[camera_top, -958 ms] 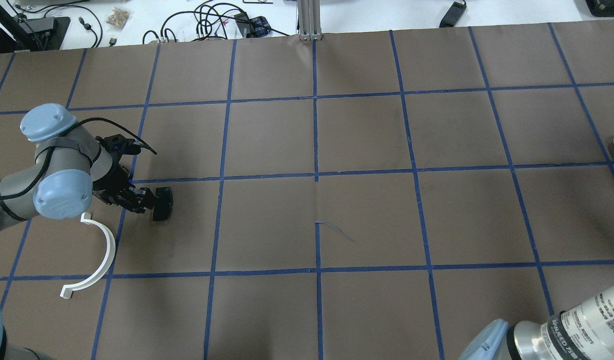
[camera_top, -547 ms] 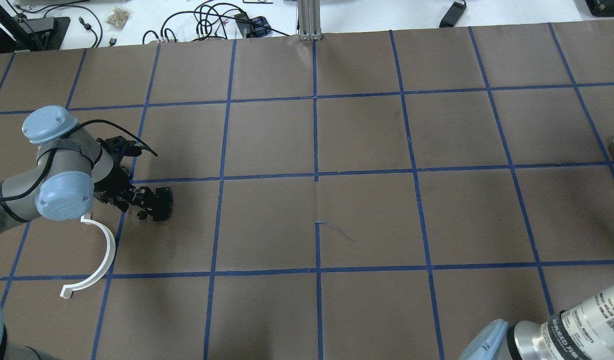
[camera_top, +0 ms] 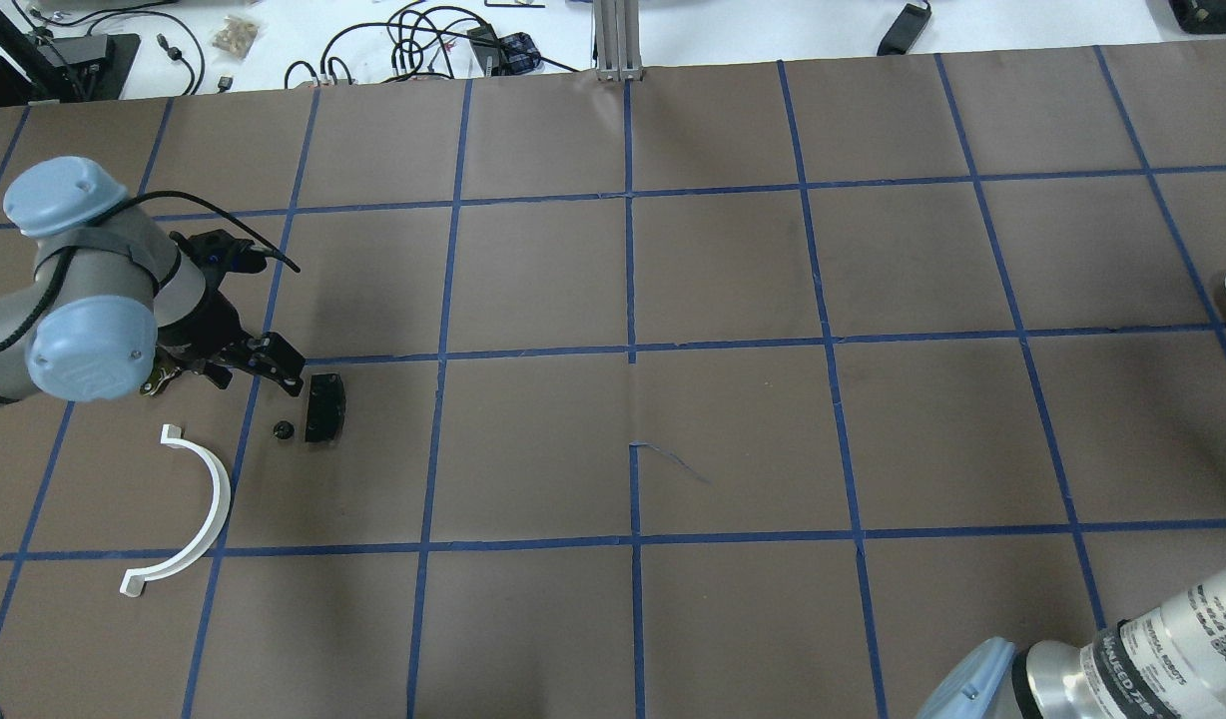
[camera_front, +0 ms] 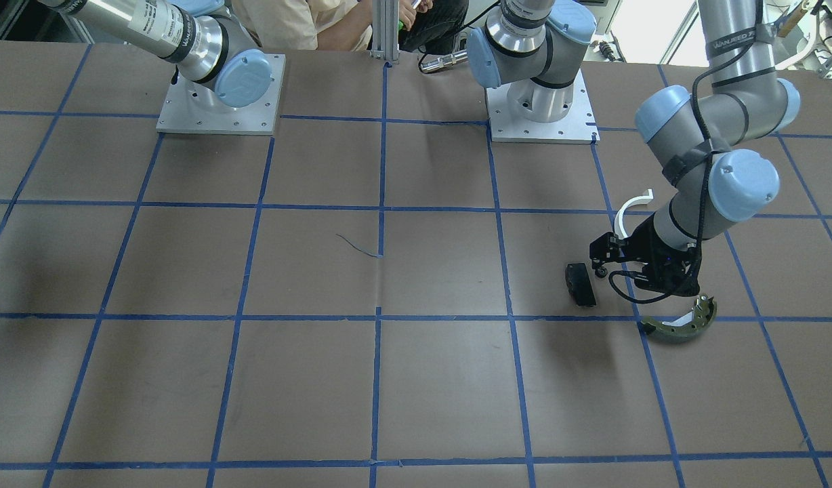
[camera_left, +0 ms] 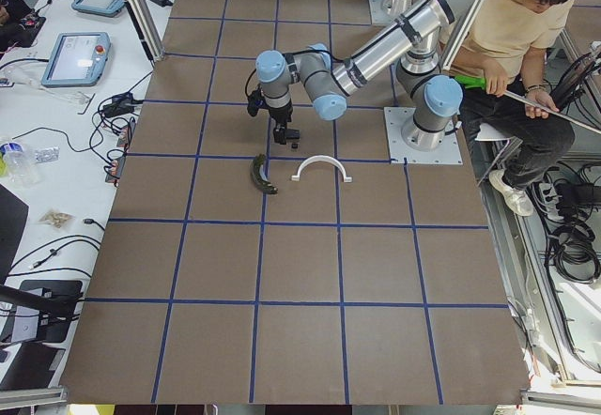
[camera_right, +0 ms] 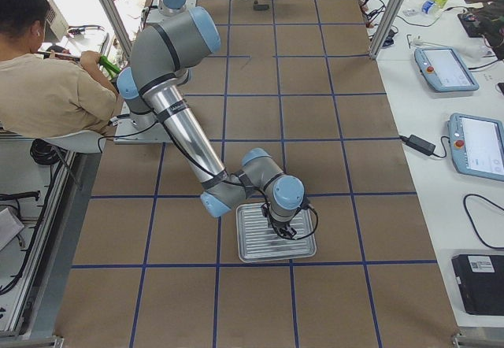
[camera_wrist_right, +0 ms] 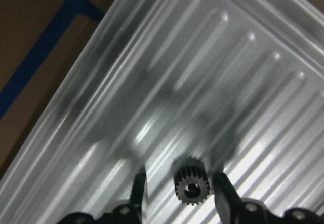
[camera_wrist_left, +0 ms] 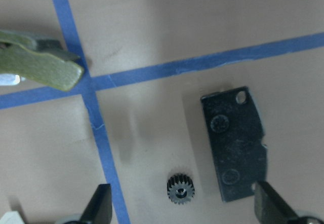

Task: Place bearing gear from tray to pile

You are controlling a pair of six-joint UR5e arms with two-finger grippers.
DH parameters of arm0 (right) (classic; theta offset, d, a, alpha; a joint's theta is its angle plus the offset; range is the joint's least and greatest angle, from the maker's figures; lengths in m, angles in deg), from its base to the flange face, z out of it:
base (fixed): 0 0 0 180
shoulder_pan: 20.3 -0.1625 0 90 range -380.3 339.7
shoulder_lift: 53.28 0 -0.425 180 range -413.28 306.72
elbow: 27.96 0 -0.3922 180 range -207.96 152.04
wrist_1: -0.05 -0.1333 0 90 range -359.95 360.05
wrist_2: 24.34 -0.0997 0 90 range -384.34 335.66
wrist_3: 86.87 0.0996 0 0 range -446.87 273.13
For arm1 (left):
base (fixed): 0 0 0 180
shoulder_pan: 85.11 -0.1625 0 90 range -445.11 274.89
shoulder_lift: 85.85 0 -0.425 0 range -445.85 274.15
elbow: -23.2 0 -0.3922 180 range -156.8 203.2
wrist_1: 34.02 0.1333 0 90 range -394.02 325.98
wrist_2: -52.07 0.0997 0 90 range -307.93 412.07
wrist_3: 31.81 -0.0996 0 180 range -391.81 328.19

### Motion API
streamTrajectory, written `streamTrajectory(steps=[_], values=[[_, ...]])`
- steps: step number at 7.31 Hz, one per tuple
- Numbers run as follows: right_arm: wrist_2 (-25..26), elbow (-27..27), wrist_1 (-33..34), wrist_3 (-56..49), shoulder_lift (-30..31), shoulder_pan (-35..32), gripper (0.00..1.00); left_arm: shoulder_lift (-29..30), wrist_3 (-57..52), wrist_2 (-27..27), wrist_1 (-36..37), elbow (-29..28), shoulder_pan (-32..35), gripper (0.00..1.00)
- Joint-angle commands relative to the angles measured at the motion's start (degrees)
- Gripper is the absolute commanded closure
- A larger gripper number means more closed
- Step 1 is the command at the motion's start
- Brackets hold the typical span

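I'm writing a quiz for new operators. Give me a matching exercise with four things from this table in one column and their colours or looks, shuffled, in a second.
Things:
1. pad
2. shoe
3. half-ring
4. tray

Looks:
A. white
B. silvery, ribbed
C. olive-green
D. black

Pairs: 1-D, 2-C, 3-A, 4-B
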Motion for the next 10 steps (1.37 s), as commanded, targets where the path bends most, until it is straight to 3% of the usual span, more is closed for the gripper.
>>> streamTrajectory(steps=[1,2,3,4,7,10], values=[[0.23,0.0,-0.01,0.01,0.35,0.0,0.97,-2.06,9.36,-0.31,-22.38,-15.9,5.8,0.0],[2.15,-0.09,-0.19,0.01,0.52,0.0,1.0,-2.76,14.64,-1.27,-29.35,-22.43,9.49,0.0],[3.91,-0.44,-0.8,0.53,1.4,-0.44,1.0,-4.08,22.53,-5.81,-30.81,-25.62,14.05,0.0],[3.93,-0.35,-2.37,1.75,3.15,-0.87,1.0,-5.48,26.08,-5.5,-30.05,-26.7,18.88,0.0],[3.14,0.17,-18.17,13.24,11.49,-8.58,1.0,-11.38,26.91,-3.5,-26.63,-24.0,20.6,0.0],[0.17,1.66,-24.7,27.81,17.29,-20.0,1.0,-11.48,29.9,-1.63,-25.65,-24.69,20.6,0.0]])
